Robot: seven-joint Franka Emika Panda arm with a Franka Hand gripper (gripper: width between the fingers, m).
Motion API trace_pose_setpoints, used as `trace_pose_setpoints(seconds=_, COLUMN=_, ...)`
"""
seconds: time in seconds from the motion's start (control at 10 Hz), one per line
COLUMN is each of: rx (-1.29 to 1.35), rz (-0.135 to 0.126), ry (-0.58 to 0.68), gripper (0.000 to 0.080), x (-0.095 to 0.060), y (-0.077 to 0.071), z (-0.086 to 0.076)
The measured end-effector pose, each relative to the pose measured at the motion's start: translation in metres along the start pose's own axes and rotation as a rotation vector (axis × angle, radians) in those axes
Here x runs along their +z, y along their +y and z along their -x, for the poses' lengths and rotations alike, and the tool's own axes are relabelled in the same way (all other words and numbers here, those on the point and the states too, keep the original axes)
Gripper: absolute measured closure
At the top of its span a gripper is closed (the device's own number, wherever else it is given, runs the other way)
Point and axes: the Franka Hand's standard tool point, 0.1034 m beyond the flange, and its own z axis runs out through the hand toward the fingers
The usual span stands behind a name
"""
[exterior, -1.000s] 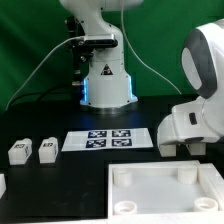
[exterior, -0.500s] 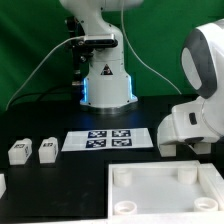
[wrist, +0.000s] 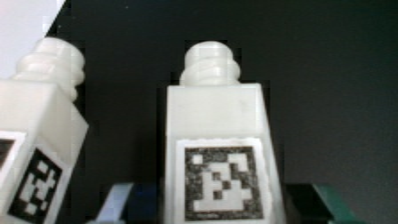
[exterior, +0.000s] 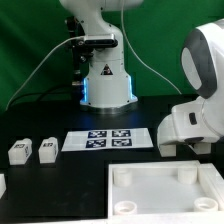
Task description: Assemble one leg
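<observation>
In the wrist view a white leg [wrist: 217, 120] with a black-and-white tag stands between my fingers, threaded tip pointing away. My gripper [wrist: 224, 198] is closed on the leg, with a finger [wrist: 135, 200] on each side of it. A second leg [wrist: 47, 110] stands close beside the first. In the exterior view my gripper [exterior: 184, 150] is low at the right, behind the large white top [exterior: 165, 190]; its fingertips are hidden there, and these two legs show partly below it. Two more legs [exterior: 18, 152] [exterior: 47, 150] stand at the exterior view's left.
The marker board [exterior: 105, 139] lies mid-table in front of the robot base [exterior: 106, 85]. A white part [exterior: 2, 183] shows at the exterior view's left edge. The table is black, with a green backdrop behind.
</observation>
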Motion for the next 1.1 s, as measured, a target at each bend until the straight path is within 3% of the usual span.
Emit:
trace_pose_setpoints(seconds=0.2, rx=-0.069, rz=0.012, ry=0.085, gripper=0.0508, x=-0.051, y=0.018, z=0.006)
trace_pose_setpoints(seconds=0.3, rx=-0.081, rz=0.005, ry=0.091, gripper=0.0508, x=-0.07, y=0.028, z=0.015)
trace_pose_setpoints(seconds=0.5, rx=-0.087, rz=-0.011, ry=0.319, gripper=0.0508, x=-0.115, y=0.045, z=0.01)
trace_pose_setpoints(seconds=0.7, rx=-0.054, rz=-0.023, ry=0.505, gripper=0.0508, x=-0.149, y=0.064, z=0.022)
trace_pose_setpoints(seconds=0.8, rx=-0.029, rz=-0.026, ry=0.611, gripper=0.0508, x=-0.169, y=0.065, z=0.029)
trace_pose_setpoints(seconds=0.9, rx=-0.02, rz=-0.025, ry=0.667, gripper=0.0508, x=-0.175, y=0.065, z=0.037)
trace_pose_setpoints(seconds=1.1, rx=-0.023, rz=-0.029, ry=0.932, gripper=0.0508, x=-0.179, y=0.066, z=0.026)
